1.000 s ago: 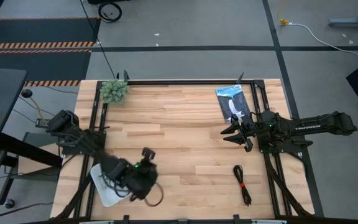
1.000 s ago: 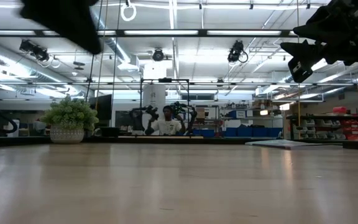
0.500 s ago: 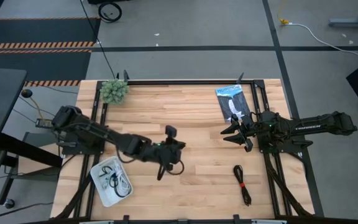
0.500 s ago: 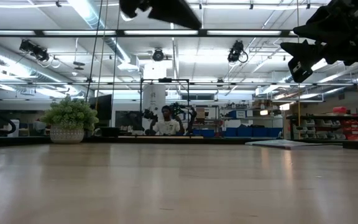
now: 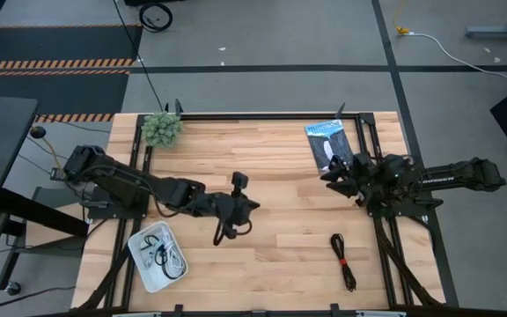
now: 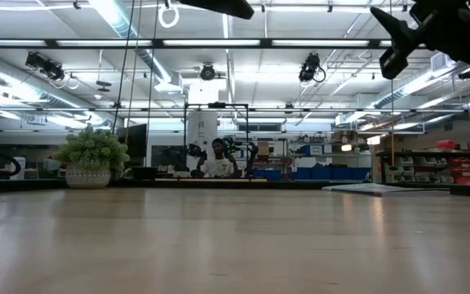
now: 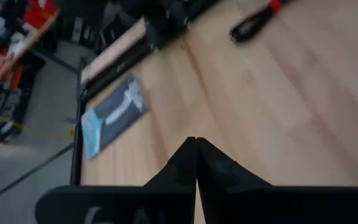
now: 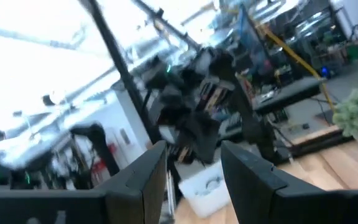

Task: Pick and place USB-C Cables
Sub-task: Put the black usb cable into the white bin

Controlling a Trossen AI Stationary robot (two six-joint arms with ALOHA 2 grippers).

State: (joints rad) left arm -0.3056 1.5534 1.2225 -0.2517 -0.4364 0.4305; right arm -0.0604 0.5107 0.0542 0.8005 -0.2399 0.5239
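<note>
A black cable with a red tie [image 5: 342, 261] lies loose on the wood near the table's right front; it also shows in the left wrist view [image 7: 253, 22]. A white tray [image 5: 135, 239] at the left front holds several coiled cables [image 5: 158, 254], one white and one black among them. My left gripper [image 5: 252, 207] hovers over the table's middle; its fingers [image 7: 196, 142] are shut with nothing between them. My right gripper [image 5: 328, 172] hangs open and empty above the right side, its two fingers apart in the right wrist view [image 8: 194, 158].
A flat black-and-blue packet [image 5: 328, 145] lies at the far right, beside my right gripper. A fuzzy green plant ball [image 5: 162, 129] stands at the far left corner. Bare wood lies between the tray and the red-tied cable. A person [image 6: 216, 161] sits far behind the table.
My left gripper has swung from over the white tray toward the table's right and far side, to the middle, staying high. The tray and its cables now show uncovered. My right gripper has risen a little and turned toward the far edge.
</note>
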